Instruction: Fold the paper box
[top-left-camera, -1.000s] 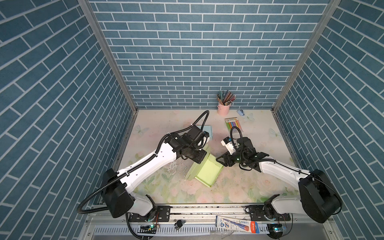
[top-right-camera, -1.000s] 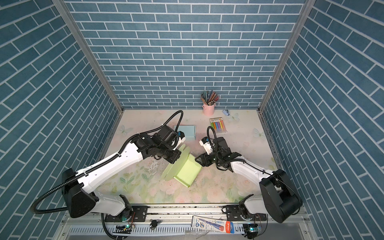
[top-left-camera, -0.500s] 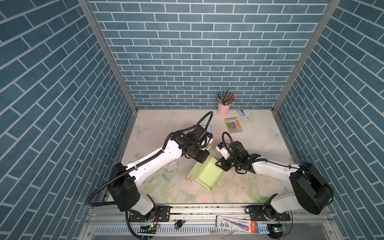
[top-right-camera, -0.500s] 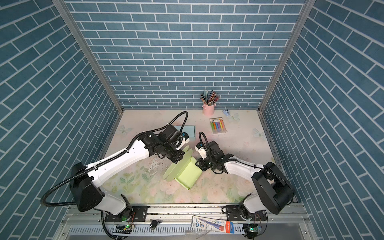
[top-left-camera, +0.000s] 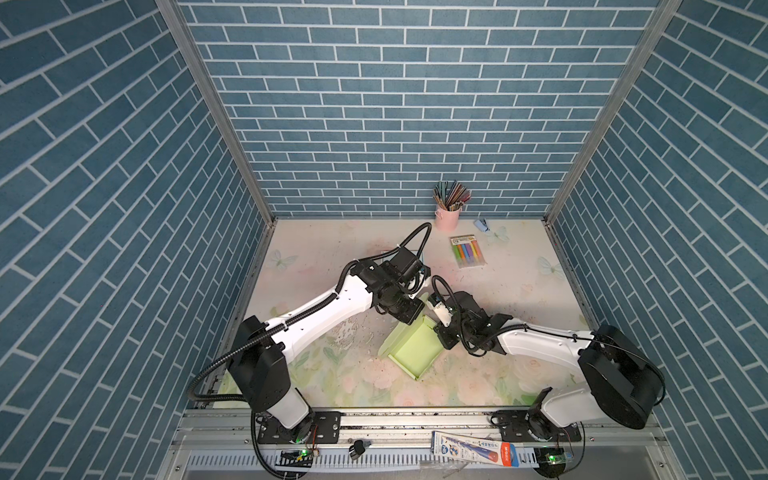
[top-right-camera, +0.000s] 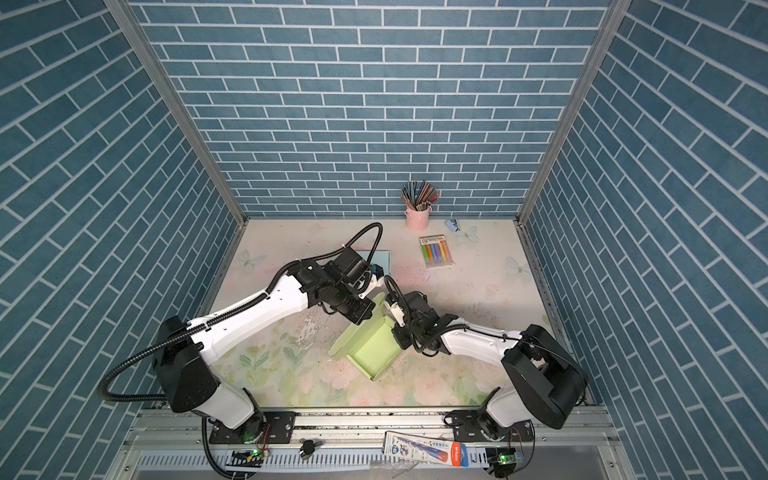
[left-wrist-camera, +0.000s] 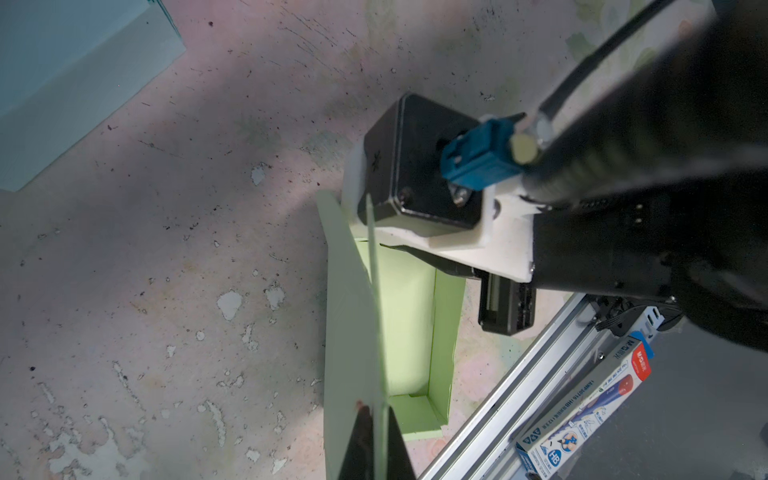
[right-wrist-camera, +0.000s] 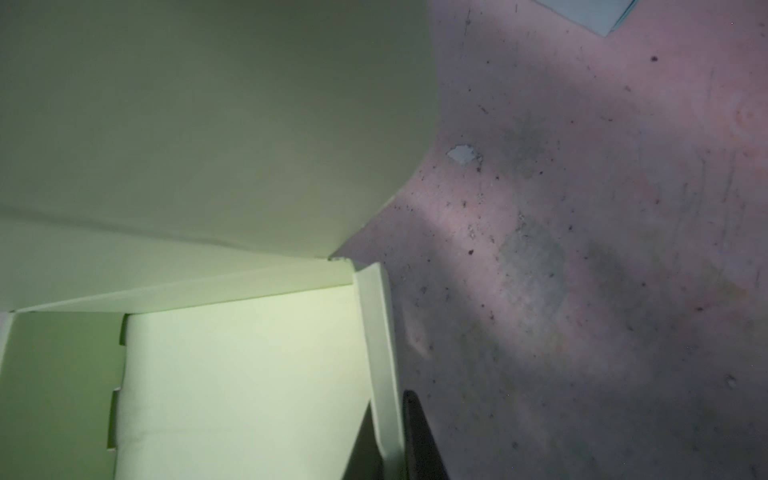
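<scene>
- The paper box (top-left-camera: 413, 353) sits mid-worktop (top-left-camera: 519, 291), just below the centre of both top views, with its hollow facing up; some low walls already stand, and a long flap (top-left-camera: 394, 343) rises at a tilt from its left side
- Step in hand, as I judge it: bringing that long flap up and over while the tray is steadied; the fold looks partly done, and the flap is not yet laid down
- The left gripper (left-wrist-camera: 374, 446), at the lower middle of the left wrist view, is pinching the flap's thin free edge, its dark tips pressed together on the sheet
- The right gripper (right-wrist-camera: 390, 449), at the bottom of the right wrist view, is closed on the low side wall (right-wrist-camera: 376, 332), with one dark finger outside it and what looks like the other inside
- The next move probably calls for the left arm to swing the flap towards the right of the frame along its crease, gently, since thin card buckles; the right arm should hold the wall without crushing it
- The two wrists are nearly touching above the box's upper corner, so that is the tightest spot
- The blue sheet (top-right-camera: 382, 259) lies just beyond the left wrist, towards the top of the frame
- Marker pack (top-left-camera: 467, 251) and pink cup (top-left-camera: 447, 218) are well apart, upper right
- Bare worktop lies below and left of the box; the front rail (top-left-camera: 415, 417) bounds it lower down
</scene>
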